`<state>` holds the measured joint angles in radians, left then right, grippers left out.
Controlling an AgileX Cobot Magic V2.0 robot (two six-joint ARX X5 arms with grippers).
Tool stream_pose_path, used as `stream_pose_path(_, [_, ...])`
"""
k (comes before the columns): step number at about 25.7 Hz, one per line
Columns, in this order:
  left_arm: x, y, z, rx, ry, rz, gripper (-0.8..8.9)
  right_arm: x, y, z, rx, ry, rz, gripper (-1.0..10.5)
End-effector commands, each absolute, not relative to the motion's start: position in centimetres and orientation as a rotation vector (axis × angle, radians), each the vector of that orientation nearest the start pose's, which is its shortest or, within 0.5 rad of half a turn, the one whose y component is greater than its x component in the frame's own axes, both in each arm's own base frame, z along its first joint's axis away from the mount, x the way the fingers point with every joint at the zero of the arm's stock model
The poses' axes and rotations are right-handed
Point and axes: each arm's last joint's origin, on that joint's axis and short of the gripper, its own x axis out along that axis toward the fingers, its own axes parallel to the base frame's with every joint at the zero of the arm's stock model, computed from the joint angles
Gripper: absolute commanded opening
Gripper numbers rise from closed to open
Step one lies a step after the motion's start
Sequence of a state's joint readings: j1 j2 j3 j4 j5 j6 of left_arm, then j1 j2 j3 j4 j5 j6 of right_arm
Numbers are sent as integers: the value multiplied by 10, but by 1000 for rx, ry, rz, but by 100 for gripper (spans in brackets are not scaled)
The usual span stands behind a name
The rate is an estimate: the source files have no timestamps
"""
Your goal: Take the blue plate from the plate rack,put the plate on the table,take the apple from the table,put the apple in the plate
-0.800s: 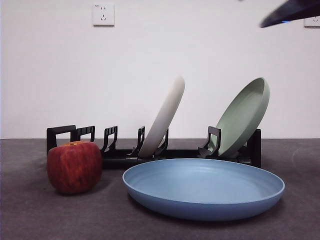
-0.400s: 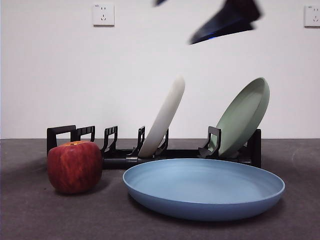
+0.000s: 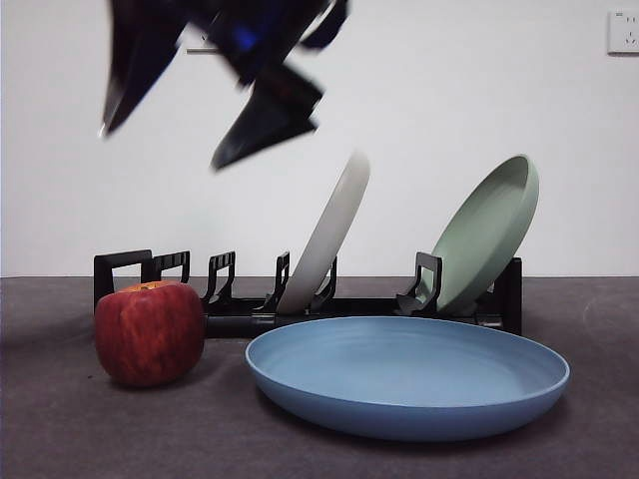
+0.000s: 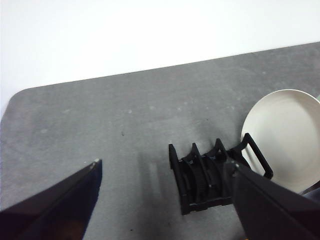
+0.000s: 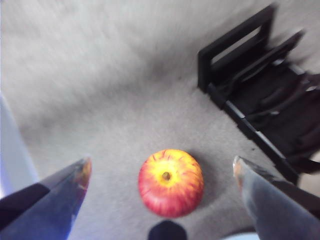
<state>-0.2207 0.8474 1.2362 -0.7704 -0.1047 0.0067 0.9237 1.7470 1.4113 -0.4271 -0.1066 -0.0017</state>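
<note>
The blue plate (image 3: 407,374) lies flat on the table (image 3: 60,429) in front of the plate rack (image 3: 240,321). To its left stands the dark red apple (image 3: 150,332), upright on the table. My right gripper (image 3: 165,140) hangs blurred and open, high above the apple. In the right wrist view the apple (image 5: 170,181) sits below and between the spread jaws of that gripper (image 5: 161,159), untouched, with the rack's end (image 5: 260,95) beside it. My left gripper (image 4: 165,163) is open and holds nothing, high over the rack's end (image 4: 200,177).
A cream-white plate (image 3: 327,235) and a sage-green plate (image 3: 486,232) lean in the rack behind the blue plate. The cream plate (image 4: 282,137) also shows in the left wrist view. A wall with an outlet (image 3: 623,30) stands behind the table.
The right arm has swept from the top right corner leftward and down across the front view, ending above the apple. Plates, rack and apple have not moved.
</note>
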Motion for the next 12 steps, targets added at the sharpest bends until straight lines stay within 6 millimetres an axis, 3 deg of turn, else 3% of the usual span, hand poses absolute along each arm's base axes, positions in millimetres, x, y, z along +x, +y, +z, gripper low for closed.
stream_pose_path(1, [132, -24, 414, 57, 375, -96, 408, 235, 327, 246, -386, 772, 988, 482])
stream_pose_path(7, [125, -20, 413, 56, 393, -77, 408, 241, 349, 193, -477, 823, 965, 481])
stream_pose_path(12, [125, -20, 411, 59, 410, -77, 408, 245, 356, 159, -504, 886, 956, 462])
